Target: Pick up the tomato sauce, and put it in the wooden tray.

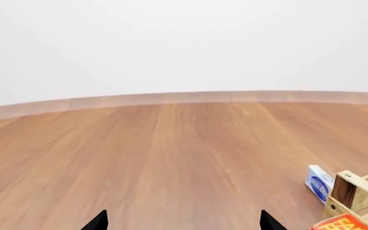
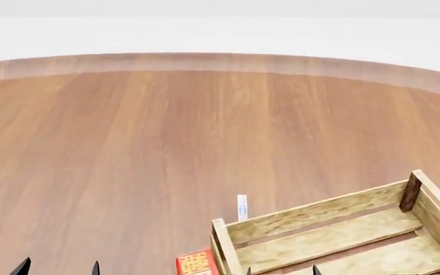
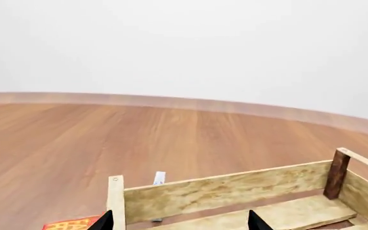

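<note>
The tomato sauce is out of view in all three views. The wooden tray, a crate of pale slats with dark corner posts, stands on the wooden floor at the lower right of the head view. Its far wall crosses the lower part of the right wrist view, and one corner shows in the left wrist view. My right gripper is open over the tray's near left corner, and only its tips show in the head view. My left gripper is open over bare floor, left of the tray. Neither holds anything.
A red-orange item with yellow print lies just left of the tray's corner. A small white-and-blue box stands behind that corner. Wooden floor stretches to a pale baseboard and a white wall.
</note>
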